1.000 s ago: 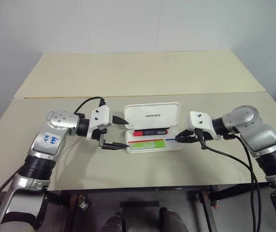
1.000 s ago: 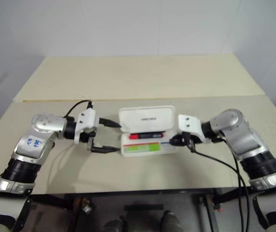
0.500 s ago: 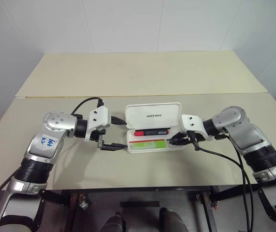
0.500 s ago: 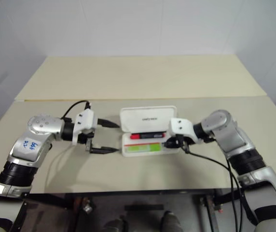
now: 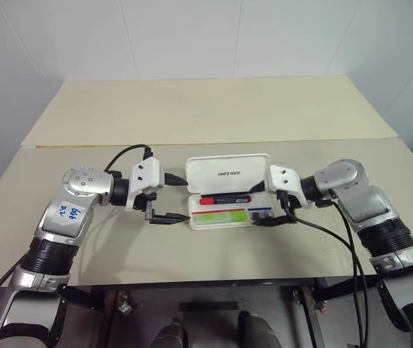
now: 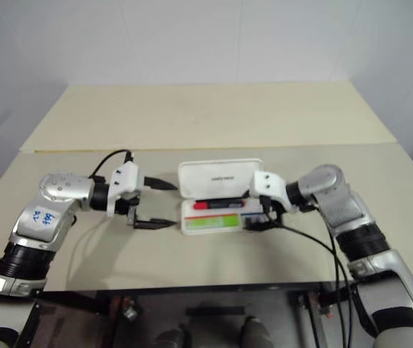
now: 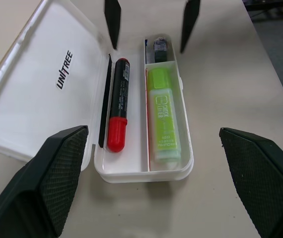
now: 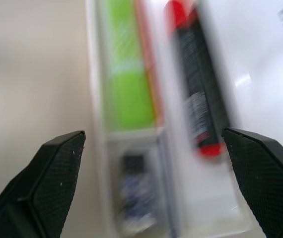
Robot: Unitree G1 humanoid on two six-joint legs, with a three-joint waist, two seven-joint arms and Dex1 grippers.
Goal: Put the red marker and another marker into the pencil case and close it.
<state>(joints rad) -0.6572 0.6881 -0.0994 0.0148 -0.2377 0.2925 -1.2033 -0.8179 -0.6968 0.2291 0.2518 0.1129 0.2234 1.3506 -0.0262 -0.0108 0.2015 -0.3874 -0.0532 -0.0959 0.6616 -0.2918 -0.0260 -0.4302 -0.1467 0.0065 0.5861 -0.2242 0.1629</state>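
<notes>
The white pencil case (image 5: 227, 175) lies open mid-table, its lid standing up at the back. Inside the tray the red marker (image 5: 224, 198) rests along the hinge side, and another marker, lime green (image 5: 219, 217), sits in the front compartment. My left gripper (image 5: 180, 199) is open at the case's left end, its fingers apart from the tray. My right gripper (image 5: 260, 207) is open at the case's right end, fingers straddling it. In the left wrist view the red marker (image 7: 117, 104) and green marker (image 7: 164, 114) lie side by side.
A small dark item (image 5: 261, 213) sits in the tray's right-end compartment. The table is two beige boards, the far board (image 5: 206, 109) bare. Black cables trail from both wrists over the near board, whose front edge runs close below the case.
My right gripper has moved left up to the case's right end and gone from shut to open. The left arm and the case have stayed put.
</notes>
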